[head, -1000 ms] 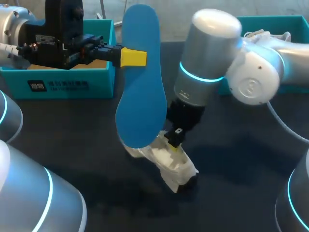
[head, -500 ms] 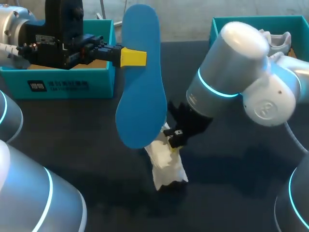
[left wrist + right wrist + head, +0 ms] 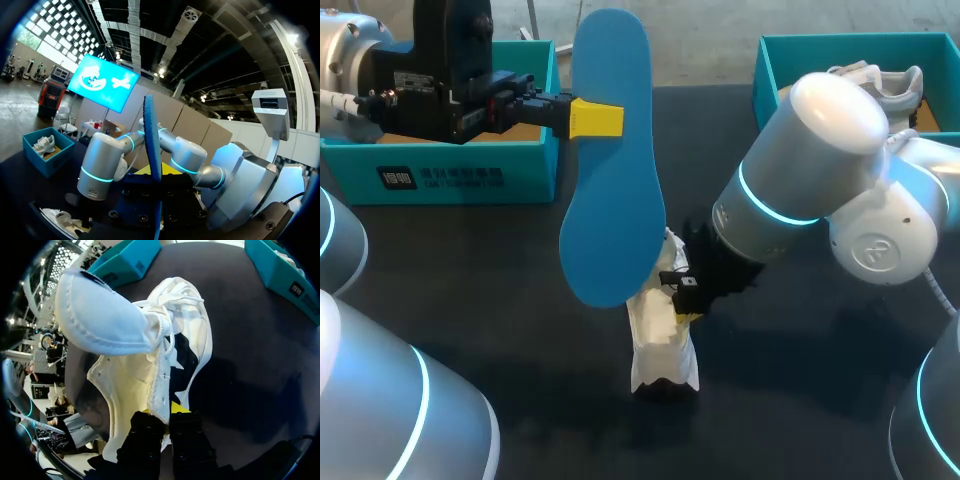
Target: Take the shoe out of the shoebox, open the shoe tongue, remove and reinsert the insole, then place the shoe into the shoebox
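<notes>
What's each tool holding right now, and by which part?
Left tool pinches the insole by its side edge. Right tool grips the shoe by the eyelet edge of its upper.

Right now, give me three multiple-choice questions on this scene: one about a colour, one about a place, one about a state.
1. What colour is the insole?
A. Blue
B. Red
C. White

2. Where is the shoe that the right end effector holds?
A. On the floor
B. Standing on the table
C. Lying on top of the insole

3. What state is the left end effector in?
A. Open and empty
B. Shut on the insole
C. Shut on the shoe

Answers:
1 A: the insole is plainly blue in the head view.
2 B: the white shoe stands on its sole on the dark table.
3 B: it grips the insole, which it holds upright above the table.
</notes>
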Tool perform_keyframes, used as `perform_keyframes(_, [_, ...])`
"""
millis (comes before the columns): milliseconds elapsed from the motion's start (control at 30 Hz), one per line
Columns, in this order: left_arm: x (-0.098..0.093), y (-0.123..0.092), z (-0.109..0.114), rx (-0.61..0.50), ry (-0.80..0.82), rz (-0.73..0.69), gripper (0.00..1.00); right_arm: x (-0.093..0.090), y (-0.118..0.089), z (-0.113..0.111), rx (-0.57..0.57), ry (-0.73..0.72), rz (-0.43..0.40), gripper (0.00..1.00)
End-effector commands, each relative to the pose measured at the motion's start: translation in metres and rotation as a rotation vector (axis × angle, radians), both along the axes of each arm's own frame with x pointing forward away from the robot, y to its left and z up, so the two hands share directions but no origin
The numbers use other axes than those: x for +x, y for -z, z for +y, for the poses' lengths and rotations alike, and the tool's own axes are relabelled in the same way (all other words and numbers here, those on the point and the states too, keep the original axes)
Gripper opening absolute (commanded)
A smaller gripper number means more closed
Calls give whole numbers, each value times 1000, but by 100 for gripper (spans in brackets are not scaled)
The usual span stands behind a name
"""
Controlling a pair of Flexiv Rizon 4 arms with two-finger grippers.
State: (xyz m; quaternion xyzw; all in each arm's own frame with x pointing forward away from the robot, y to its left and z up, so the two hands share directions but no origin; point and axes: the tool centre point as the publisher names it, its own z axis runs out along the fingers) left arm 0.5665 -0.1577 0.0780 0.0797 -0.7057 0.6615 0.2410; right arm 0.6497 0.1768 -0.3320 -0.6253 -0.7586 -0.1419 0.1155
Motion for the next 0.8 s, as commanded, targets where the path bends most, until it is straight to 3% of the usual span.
perform_keyframes(33, [1,-1,-1,4,2,0,0,2,11,-1,20,-7,14,0])
perform_keyframes(800, [1,-1,-1,4,2,0,0,-1,38,-5,86,38,47,0])
